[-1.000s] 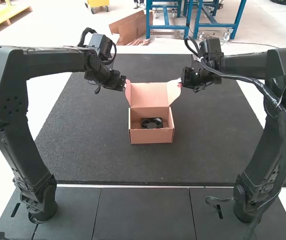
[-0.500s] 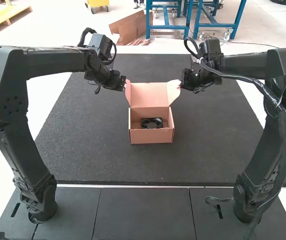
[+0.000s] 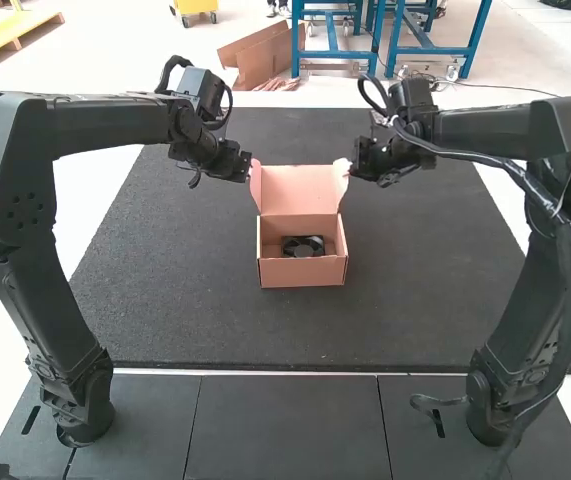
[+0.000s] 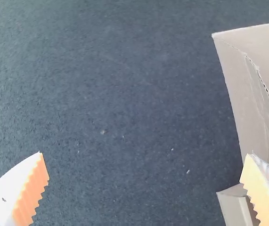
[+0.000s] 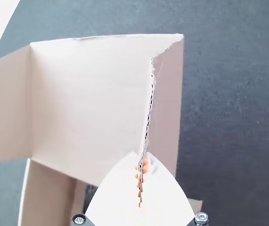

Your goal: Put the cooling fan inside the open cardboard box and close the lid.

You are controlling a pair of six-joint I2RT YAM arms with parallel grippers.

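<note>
The right gripper is clamped on a side flap of the raised lid, the left gripper sits at its other edge (fingers wide apart), and the fan lies in the box below both.

Cooling fan sits in the cardboard box, raised lid between left fingers and right fingers.

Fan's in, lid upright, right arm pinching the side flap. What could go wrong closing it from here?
1. The right gripper has its fingers shut on the side flap at its cut edge; a hard pull may tear it.
2. The left gripper is open, holding nothing, so the cardboard box may slide or tip on the mat and shift the fan.
</note>
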